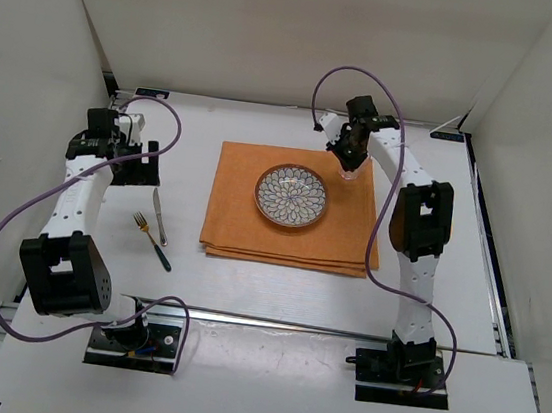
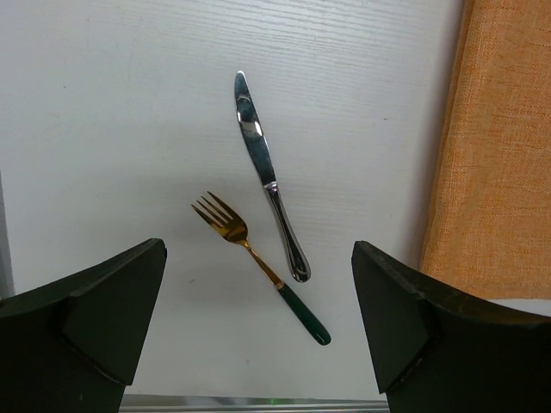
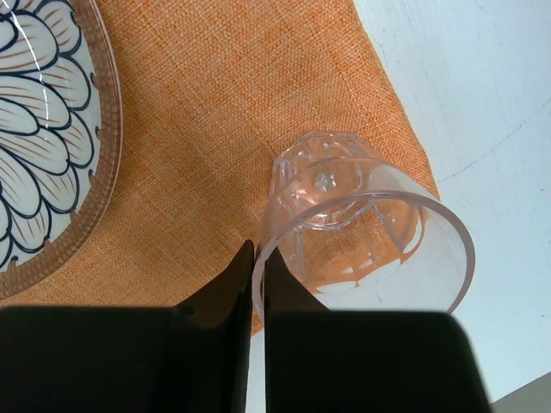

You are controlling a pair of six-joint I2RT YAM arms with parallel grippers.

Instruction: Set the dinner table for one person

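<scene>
An orange placemat [image 1: 245,213] lies on the white dinner table [image 1: 276,287], with a flower-patterned plate [image 1: 292,196] on it. My right gripper [image 1: 350,163] is shut on the rim of a clear glass [image 3: 362,224], one finger inside and one outside, over the placemat's far right corner [image 3: 215,129]. A silver knife [image 1: 158,214] and a gold fork with a green handle [image 1: 151,240] lie left of the placemat; both show in the left wrist view, knife [image 2: 267,176] and fork [image 2: 258,262]. My left gripper [image 2: 258,335] is open and empty above them.
White walls enclose the table on the left, back and right. A metal rail [image 1: 272,319] crosses the near edge between the arm bases. Purple cables loop off both arms.
</scene>
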